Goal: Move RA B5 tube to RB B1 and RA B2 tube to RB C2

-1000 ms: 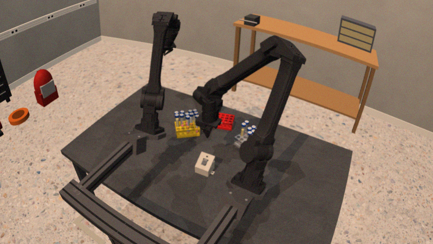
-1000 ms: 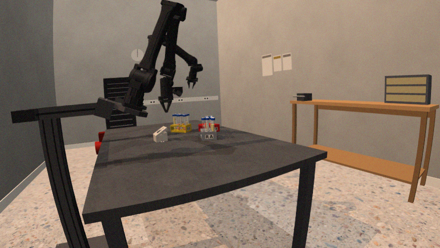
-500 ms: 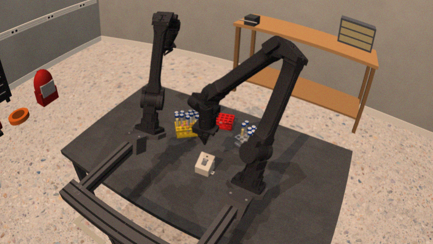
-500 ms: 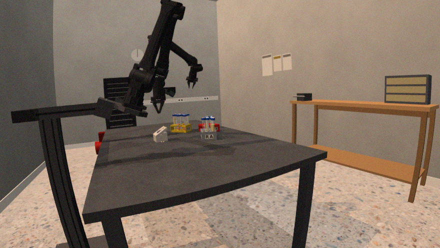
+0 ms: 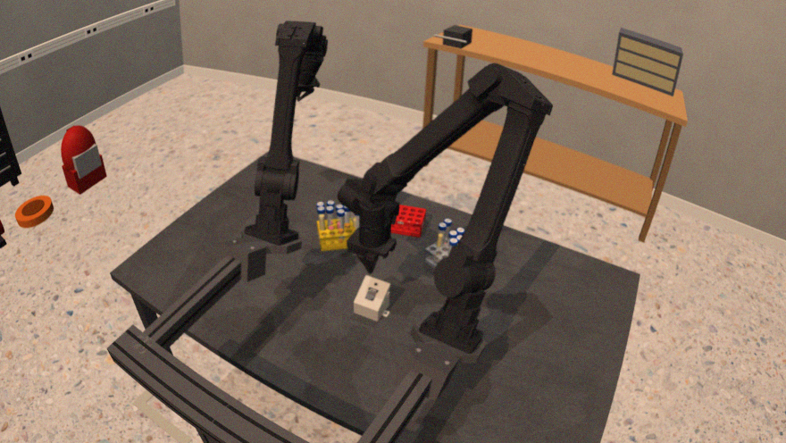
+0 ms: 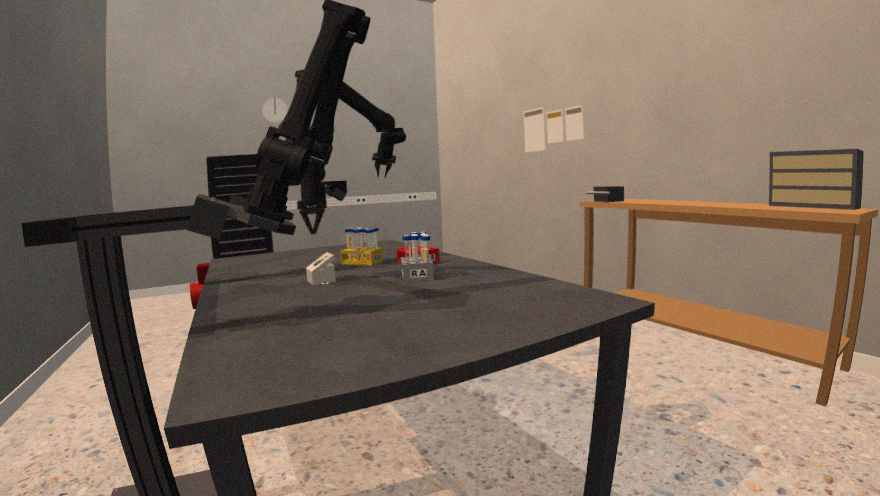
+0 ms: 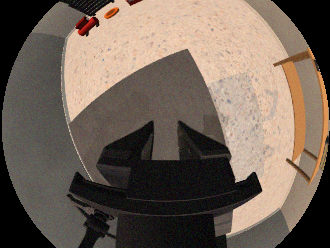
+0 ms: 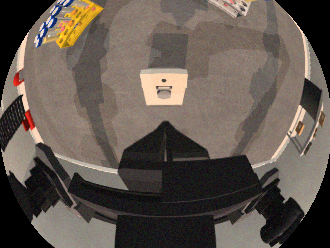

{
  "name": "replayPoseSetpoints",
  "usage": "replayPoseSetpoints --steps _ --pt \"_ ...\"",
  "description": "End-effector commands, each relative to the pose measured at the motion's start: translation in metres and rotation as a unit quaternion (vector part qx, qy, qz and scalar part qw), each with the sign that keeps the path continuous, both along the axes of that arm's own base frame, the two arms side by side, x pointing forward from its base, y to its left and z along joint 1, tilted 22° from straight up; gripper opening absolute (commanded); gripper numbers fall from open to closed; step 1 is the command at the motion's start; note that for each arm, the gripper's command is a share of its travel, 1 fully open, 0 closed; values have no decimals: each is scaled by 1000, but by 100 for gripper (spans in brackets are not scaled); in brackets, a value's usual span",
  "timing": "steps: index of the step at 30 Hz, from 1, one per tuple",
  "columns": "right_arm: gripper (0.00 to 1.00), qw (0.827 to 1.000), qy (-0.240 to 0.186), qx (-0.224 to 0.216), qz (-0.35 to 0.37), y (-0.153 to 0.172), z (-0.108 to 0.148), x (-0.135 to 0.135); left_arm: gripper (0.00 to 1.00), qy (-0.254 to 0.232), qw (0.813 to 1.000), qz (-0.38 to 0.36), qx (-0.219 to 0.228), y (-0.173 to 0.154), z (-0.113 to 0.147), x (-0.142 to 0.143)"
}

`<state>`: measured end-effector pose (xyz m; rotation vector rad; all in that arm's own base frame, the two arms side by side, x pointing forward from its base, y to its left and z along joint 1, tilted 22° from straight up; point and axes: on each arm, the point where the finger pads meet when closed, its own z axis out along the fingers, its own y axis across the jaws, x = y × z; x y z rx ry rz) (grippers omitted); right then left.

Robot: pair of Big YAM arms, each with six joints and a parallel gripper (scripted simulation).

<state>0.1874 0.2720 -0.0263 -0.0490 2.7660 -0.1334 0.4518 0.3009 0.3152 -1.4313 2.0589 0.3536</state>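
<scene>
Showing pressing posture: the black right gripper, its jaws closed on nothing, stands above the sloped cream box with a grey button. The black left gripper has its jaws partly open, holding nothing. Blue-capped clear tubes stand in the yellow rack and grey rack; individual wells are unreadable. Tubes are probably light, stiff and slippery, best gripped just below the cap; the button suits a straight, central push.
</scene>
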Motion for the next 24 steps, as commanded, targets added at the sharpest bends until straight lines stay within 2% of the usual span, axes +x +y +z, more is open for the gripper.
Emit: replayPoseSetpoints --steps 1,24 --pt "0 1000 -3 7 2 8 -5 11 30 -17 1000 0 9 3 20 4" --pt "0 1000 1 -1 2 -5 -50 24 30 -17 1000 0 9 3 20 4"
